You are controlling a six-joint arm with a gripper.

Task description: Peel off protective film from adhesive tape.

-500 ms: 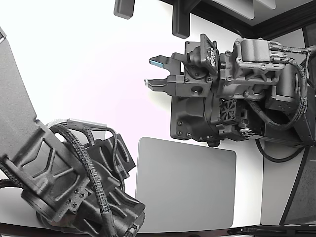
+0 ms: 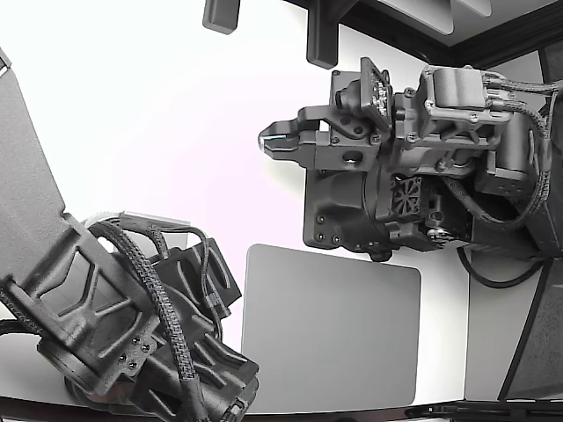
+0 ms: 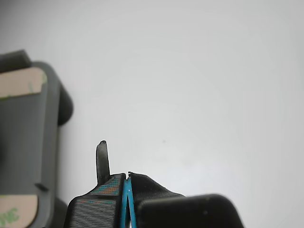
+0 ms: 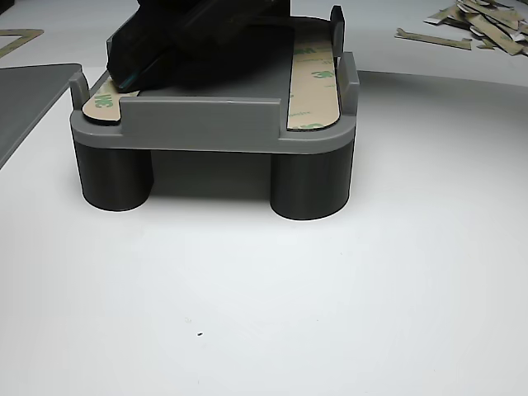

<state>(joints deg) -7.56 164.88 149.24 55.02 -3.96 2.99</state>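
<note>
My gripper is shut, its fingertips together past the edge of the dark grey fixture. In the wrist view the blue pads meet with no film showing between them, and a thin dark tab stands up beside them. The fixture lies alongside, with beige tape strips at two corners. In the other view the fixture carries two tape strips, one fully visible and one partly hidden under the dark gripper body.
A second arm fills the exterior view's lower left. A grey mat lies on the white table below the fixture. Several peeled film scraps lie behind the fixture in the other view.
The gripper's fingers were apart and have closed together. The arm has stayed in about the same place.
</note>
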